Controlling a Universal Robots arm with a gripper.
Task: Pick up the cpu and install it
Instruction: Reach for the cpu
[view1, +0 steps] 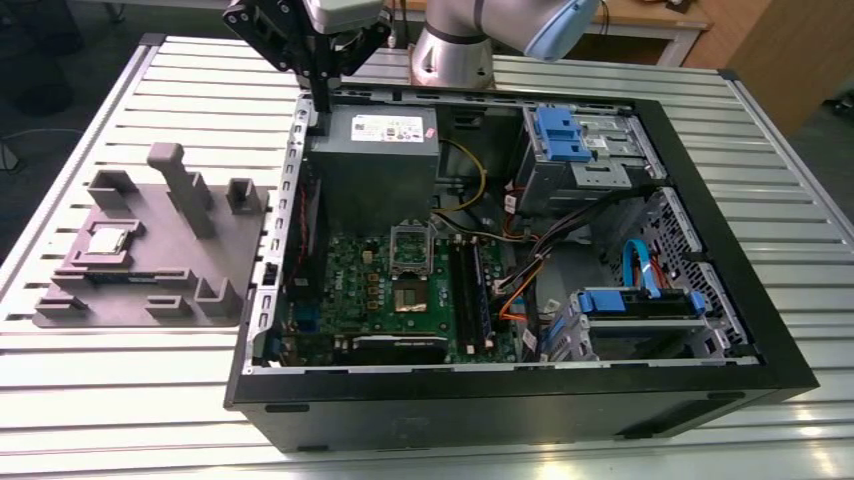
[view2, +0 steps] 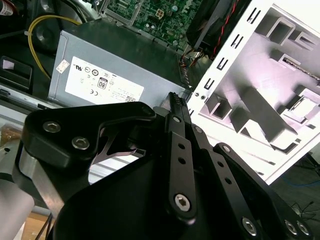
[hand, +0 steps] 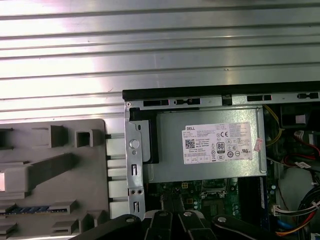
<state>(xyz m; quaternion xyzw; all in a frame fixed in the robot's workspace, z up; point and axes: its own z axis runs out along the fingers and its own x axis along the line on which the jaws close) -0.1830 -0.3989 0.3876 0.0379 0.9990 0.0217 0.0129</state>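
The cpu (view1: 107, 242), a small silvery square chip, lies flat in a recess of the grey fixture (view1: 147, 270) on the exterior view's left, outside the case. My gripper (view1: 322, 102) hangs above the rear left corner of the open computer case (view1: 534, 400), well away from the cpu, fingers pressed together and empty. In the second wrist view the black fingers (view2: 176, 120) meet at a point above the power supply (view2: 115, 65). The green motherboard (view1: 400, 290) lies in the case, its cpu socket (view1: 411, 244) near the middle.
A tall grey power supply with a white label (view1: 374, 150) stands in the case right under my gripper. Blue drive bays (view1: 574, 140) and bundled cables (view1: 534, 270) take up the exterior view's right side. Black memory sticks (view1: 467, 290) run beside the socket. The slatted metal table (view1: 134, 400) surrounds everything.
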